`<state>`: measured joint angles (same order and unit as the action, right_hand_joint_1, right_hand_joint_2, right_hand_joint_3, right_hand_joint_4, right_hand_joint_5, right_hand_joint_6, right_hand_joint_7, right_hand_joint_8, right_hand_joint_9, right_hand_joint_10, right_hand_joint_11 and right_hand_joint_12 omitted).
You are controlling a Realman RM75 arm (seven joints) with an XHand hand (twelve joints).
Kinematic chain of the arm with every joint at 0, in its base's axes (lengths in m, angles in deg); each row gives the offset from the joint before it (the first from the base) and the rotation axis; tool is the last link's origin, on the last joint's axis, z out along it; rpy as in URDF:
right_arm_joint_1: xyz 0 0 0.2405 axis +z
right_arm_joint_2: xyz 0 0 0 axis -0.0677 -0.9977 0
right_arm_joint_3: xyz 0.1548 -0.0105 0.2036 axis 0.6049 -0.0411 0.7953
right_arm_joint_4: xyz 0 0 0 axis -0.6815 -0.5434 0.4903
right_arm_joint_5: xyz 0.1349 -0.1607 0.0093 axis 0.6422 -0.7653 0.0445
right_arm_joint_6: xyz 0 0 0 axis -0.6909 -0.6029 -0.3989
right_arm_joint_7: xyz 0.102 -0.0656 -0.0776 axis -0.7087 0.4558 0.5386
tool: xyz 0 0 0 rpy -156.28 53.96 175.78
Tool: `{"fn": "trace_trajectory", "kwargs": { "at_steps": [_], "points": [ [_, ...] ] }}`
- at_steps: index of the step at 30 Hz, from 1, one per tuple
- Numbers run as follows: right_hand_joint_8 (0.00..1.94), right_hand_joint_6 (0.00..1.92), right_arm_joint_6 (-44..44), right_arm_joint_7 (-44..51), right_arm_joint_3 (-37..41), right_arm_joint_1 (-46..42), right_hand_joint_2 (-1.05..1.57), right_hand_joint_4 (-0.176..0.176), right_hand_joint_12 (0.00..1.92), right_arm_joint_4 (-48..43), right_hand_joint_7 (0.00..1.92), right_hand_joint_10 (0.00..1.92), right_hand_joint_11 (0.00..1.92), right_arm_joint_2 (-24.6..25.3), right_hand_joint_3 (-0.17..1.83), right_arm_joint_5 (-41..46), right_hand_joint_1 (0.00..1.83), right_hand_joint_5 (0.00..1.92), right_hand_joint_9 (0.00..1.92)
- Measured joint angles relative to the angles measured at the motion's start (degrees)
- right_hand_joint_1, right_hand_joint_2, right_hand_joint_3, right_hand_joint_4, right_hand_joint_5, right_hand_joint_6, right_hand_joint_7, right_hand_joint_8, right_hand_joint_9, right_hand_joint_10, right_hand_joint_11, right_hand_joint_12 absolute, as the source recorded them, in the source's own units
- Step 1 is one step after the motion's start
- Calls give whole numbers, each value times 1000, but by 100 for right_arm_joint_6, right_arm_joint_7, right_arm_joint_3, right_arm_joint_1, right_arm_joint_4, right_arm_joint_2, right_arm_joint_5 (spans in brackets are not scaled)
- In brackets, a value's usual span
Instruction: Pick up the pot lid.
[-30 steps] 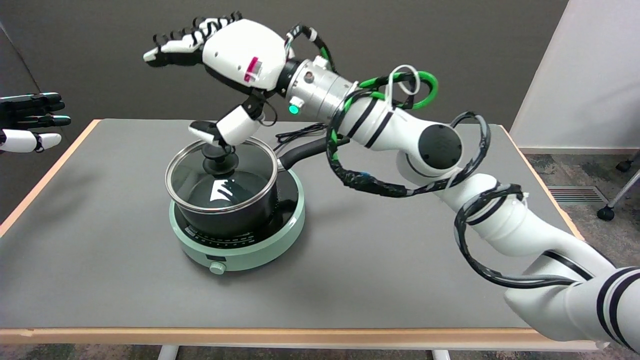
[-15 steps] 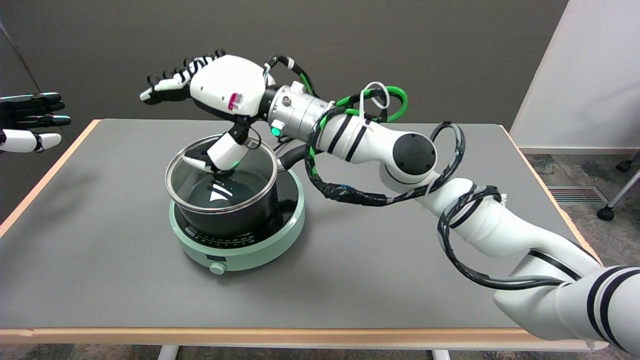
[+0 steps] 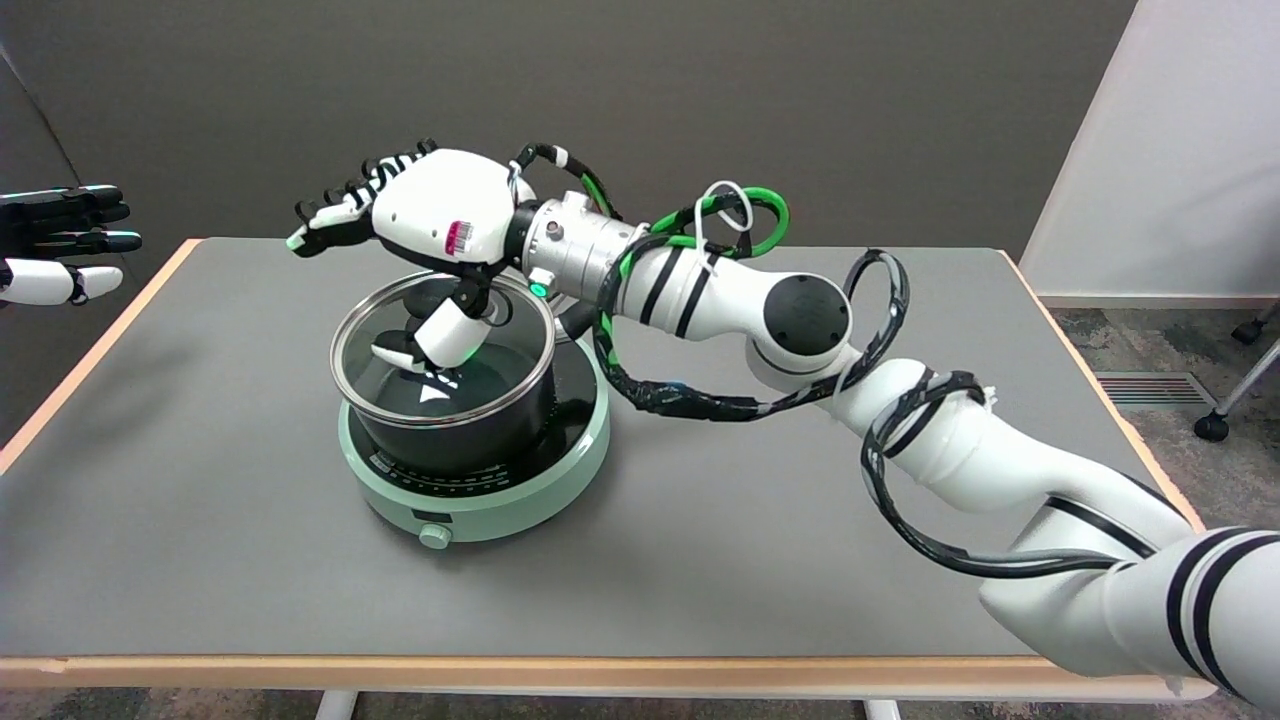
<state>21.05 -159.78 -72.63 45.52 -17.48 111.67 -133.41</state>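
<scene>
A glass pot lid [image 3: 485,375] with a metal rim and a black knob [image 3: 421,297] sits on a black pot [image 3: 455,440] in the head view. My right hand [image 3: 425,225] hangs low over the lid, its palm just above the knob. The thumb [image 3: 432,342] points down onto the glass on the near side of the knob. The other fingers [image 3: 335,208] stretch out to the left above the lid's far rim, apart from the knob. Nothing is gripped; the hand is open. The hand hides part of the knob.
The pot stands on a round mint-green cooker [image 3: 500,495] left of the table's middle, its black handle [image 3: 578,318] pointing right under my wrist. A black cable [image 3: 600,262] lies behind it. The idle left hand [image 3: 60,240] hovers at the upper left.
My right hand has come down and moved left over the lid. The thumb has dropped from above the knob to the glass beside it. The lid and pot have not moved.
</scene>
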Motion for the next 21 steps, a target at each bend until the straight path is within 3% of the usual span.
{"fn": "trace_trajectory", "kwargs": {
  "at_steps": [21],
  "points": [
    [186,222,-88,100,-192,290,544,83,898,550,605,383,417,-64,958,-81,832,510,585]
  ]
}}
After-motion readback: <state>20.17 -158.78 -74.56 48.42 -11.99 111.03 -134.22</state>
